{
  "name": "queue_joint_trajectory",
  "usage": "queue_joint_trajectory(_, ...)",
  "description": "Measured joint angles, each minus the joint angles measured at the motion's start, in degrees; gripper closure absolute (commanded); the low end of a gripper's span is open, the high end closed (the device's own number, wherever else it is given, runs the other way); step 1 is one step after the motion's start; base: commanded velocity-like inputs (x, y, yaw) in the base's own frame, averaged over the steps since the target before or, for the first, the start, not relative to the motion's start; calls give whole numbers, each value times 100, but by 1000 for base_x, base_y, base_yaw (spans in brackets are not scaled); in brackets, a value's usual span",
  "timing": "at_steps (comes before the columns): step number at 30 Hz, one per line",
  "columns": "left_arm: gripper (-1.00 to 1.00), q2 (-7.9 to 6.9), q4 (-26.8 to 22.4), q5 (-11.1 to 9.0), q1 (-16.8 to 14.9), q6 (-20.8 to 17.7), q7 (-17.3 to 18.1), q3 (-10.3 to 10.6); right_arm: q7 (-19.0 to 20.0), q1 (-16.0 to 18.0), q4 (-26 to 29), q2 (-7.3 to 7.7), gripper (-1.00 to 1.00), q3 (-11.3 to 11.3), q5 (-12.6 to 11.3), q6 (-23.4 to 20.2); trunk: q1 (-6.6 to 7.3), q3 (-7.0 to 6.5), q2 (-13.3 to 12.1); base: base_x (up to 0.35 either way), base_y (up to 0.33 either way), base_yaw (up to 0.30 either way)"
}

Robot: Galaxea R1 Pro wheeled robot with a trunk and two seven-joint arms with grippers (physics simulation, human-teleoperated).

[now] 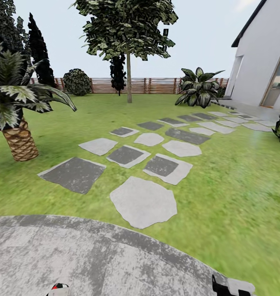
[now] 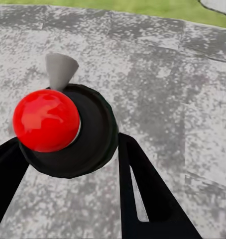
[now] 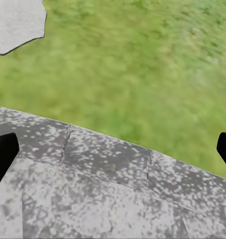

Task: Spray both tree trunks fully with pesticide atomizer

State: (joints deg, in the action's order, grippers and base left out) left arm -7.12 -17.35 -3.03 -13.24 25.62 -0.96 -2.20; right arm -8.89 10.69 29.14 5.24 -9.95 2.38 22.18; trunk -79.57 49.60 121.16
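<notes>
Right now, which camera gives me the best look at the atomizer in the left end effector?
The left wrist view: the pesticide atomizer sits large between the left end effector's dark fingers, with its red part, black collar and grey nozzle plain. The head view catches just a red-and-white sliver at the bottom edge. The right wrist view shows paving and grass.

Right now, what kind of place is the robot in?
A home garden or backyard, by the look of it: a grass lawn crossed by grey stepping stones, a slatted wooden fence at the back, and a white house on the right.
</notes>
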Motion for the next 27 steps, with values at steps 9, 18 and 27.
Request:
queue_joint_trajectory(9, 100, 0, 0, 0, 0, -4, 6, 4, 0, 0, 0, 1, -100, 0, 0, 0, 0, 0, 0, 337, 0, 0)
queue_joint_trajectory(18, 100, 0, 0, 0, 0, -4, 5, 4, 0, 0, 0, -1, -100, 0, 0, 0, 0, 0, 0, 337, 0, 0)
queue_joint_trajectory(27, 100, 0, 0, 0, 0, -4, 5, 3, 0, 0, 0, 3, -100, 0, 0, 0, 0, 0, 0, 337, 0, 0)
